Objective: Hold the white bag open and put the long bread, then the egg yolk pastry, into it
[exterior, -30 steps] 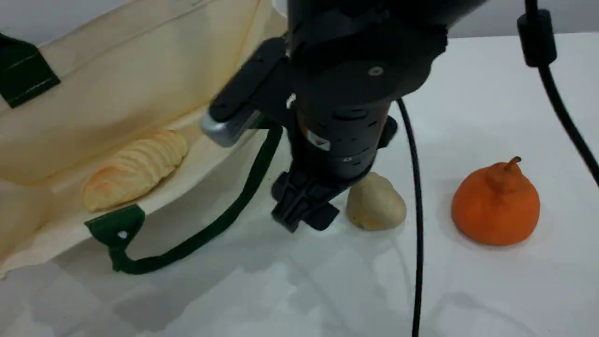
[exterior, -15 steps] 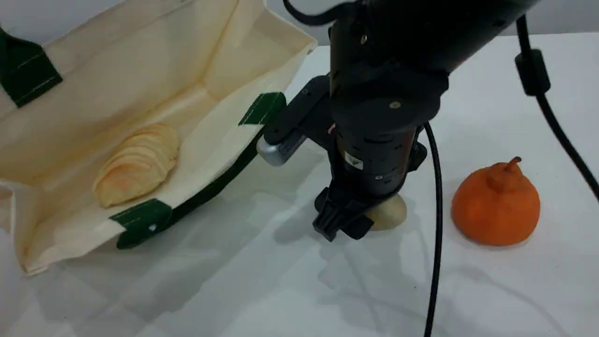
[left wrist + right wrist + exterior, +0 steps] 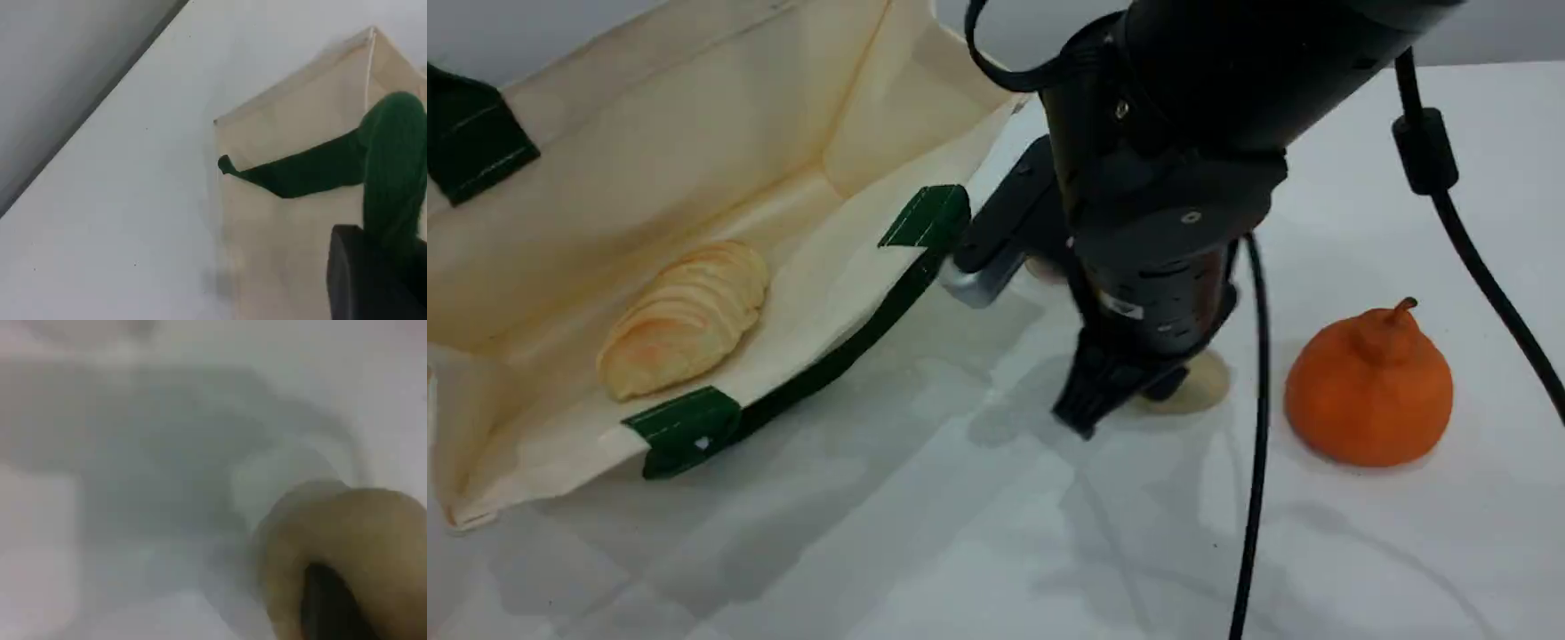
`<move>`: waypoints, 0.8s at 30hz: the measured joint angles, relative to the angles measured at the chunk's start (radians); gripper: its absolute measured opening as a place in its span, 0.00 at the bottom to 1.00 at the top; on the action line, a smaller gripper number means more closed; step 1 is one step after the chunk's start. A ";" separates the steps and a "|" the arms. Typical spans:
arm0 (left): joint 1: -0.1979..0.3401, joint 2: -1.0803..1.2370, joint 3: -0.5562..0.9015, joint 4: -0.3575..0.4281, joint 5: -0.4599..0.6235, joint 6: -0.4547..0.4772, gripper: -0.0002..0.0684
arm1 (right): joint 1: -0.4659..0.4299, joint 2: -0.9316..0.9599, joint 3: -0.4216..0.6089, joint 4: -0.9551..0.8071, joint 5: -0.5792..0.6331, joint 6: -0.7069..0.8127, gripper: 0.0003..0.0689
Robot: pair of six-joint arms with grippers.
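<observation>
Nearest the camera lies bare white surface (image 3: 925, 551). Beyond it, the right end effector (image 3: 1116, 391) stands over the egg yolk pastry (image 3: 1199, 384), which is held and being lifted off the surface and shows only as a beige edge behind the dark fingers; in the right wrist view a fingertip (image 3: 330, 603) lies against the pastry (image 3: 360, 540), the end effector narrowed around it. Just to the right sits an orange stemmed fruit (image 3: 1369, 391), apart from the pastry. Farther left, the white bag (image 3: 694, 169) lies open with the long bread (image 3: 685, 320) inside. In the left wrist view, the left end effector (image 3: 373, 280) is pressed together on the bag's green handle (image 3: 393, 167).
</observation>
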 joint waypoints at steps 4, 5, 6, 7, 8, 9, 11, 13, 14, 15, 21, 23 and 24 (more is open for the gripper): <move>0.000 0.000 0.000 0.000 0.000 0.000 0.12 | 0.000 0.000 0.000 -0.013 0.044 0.025 0.29; 0.000 0.000 0.000 0.000 0.000 0.000 0.12 | 0.001 -0.002 0.000 -0.013 0.065 0.028 0.29; 0.000 0.000 0.000 0.000 0.000 0.000 0.12 | 0.001 -0.007 0.000 -0.012 0.078 0.033 0.29; 0.000 0.000 0.000 0.000 0.000 0.000 0.12 | 0.001 -0.015 0.001 -0.008 0.087 0.034 0.29; 0.000 0.000 0.000 0.000 0.000 0.000 0.12 | 0.001 -0.027 0.006 -0.005 0.086 0.038 0.29; 0.000 0.000 0.000 0.000 0.000 0.000 0.12 | 0.002 -0.041 0.015 -0.003 0.073 0.043 0.29; 0.000 0.000 0.000 0.003 0.000 0.000 0.12 | 0.002 -0.085 0.042 0.000 0.036 0.063 0.29; 0.000 0.000 0.000 0.006 0.000 0.000 0.12 | 0.002 -0.139 0.075 0.001 0.003 0.079 0.29; 0.000 0.000 0.000 0.006 0.000 0.000 0.12 | 0.002 -0.171 0.095 0.001 -0.011 0.089 0.29; 0.000 0.000 0.000 0.006 0.000 0.000 0.12 | 0.002 -0.205 0.117 0.001 -0.026 0.100 0.29; 0.000 0.000 0.000 0.006 0.000 0.000 0.12 | 0.056 -0.423 0.243 0.008 -0.145 0.161 0.29; 0.000 0.000 0.000 0.006 0.000 0.000 0.12 | 0.102 -0.500 0.262 0.011 -0.175 0.174 0.29; 0.000 0.000 0.000 0.005 0.000 0.000 0.12 | 0.131 -0.528 0.262 0.010 -0.180 0.174 0.29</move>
